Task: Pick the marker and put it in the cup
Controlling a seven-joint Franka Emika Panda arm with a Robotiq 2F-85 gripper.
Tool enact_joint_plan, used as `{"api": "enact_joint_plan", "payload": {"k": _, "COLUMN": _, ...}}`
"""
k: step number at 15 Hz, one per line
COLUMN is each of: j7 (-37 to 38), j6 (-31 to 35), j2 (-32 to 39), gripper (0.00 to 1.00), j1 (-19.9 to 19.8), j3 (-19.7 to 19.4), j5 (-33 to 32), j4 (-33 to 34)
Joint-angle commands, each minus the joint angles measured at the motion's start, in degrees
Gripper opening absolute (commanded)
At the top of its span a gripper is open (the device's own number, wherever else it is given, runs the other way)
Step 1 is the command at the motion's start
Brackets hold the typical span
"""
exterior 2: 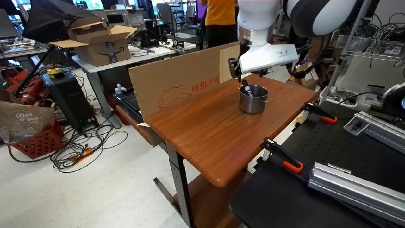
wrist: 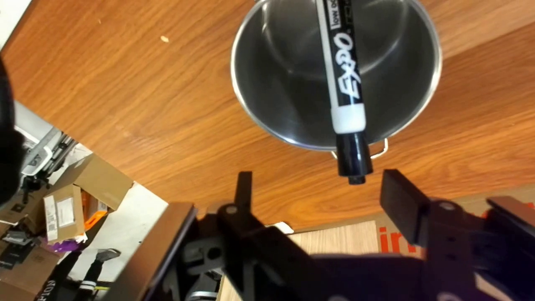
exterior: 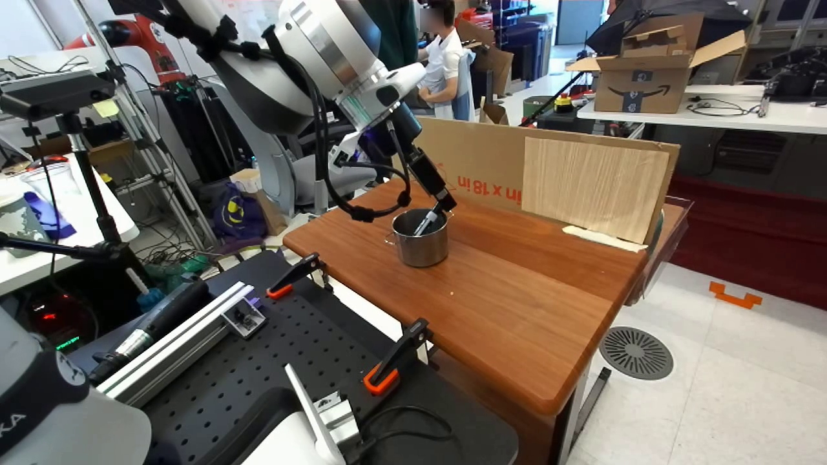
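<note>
The silver-grey metal cup (exterior: 423,250) stands upright on the brown table, also seen in an exterior view (exterior 2: 251,104) and in the wrist view (wrist: 267,96). The dark marker (wrist: 345,75) with a white band leans inside the cup, its black cap end rising past the rim. It also shows in both exterior views (exterior: 426,223) (exterior 2: 248,91). My gripper (wrist: 317,173) is open just above the cup, its fingers wide apart. The marker's cap end appears between them, nearer one finger, with gaps visible on both sides. The gripper also shows in both exterior views (exterior: 446,201) (exterior 2: 250,72).
The wooden table (exterior 2: 215,133) carries the cup. A cardboard panel (exterior: 478,155) with a light wood sheet (exterior: 594,187) stands along its far edge. Black clamps with orange pads (exterior: 397,358) sit at the near edge beside the black perforated base (exterior: 258,381).
</note>
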Motion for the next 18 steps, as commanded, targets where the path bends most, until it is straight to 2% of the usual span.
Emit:
{"api": "enact_joint_plan", "payload": {"k": 1, "j7": -4.1, "j6": 1.2, "j2": 0.6, "gripper": 1.00, "j1": -2.0, "j3": 1.7, "j5": 3.6, "j4": 0.5}}
{"api": "enact_joint_plan", "payload": {"k": 6, "j7": -8.4, "j6": -0.1, "j2": -2.2, "gripper": 1.00, "j1": -2.2, "j3": 2.3, "j5": 6.4, "j4": -0.9}}
{"api": "enact_joint_plan", "payload": {"k": 11, "j7": -9.0, "j6": -1.4, "j2": -9.9, "gripper": 1.00, "j1": -0.2, "j3": 1.5, "j5": 4.5, "j4": -4.9}}
{"api": "enact_joint_plan", "payload": {"k": 12, "j7": -11.6, "j6": -2.6, "j2": -11.4, "gripper": 1.00, "j1": -0.2, "j3": 2.3, "j5": 6.3, "j4": -5.9}}
{"api": "enact_joint_plan", "payload": {"k": 13, "j7": -8.4, "j6": -0.5, "j2": -7.4, "gripper": 1.00, "j1": -0.2, "j3": 1.5, "j5": 4.7, "j4": -3.3}}
{"api": "enact_joint_plan", "payload": {"k": 18, "j7": -9.9, "j6": -1.2, "j2": -10.2, "gripper": 1.00, "j1": -0.1, "j3": 1.9, "j5": 4.7, "j4": -5.5}}
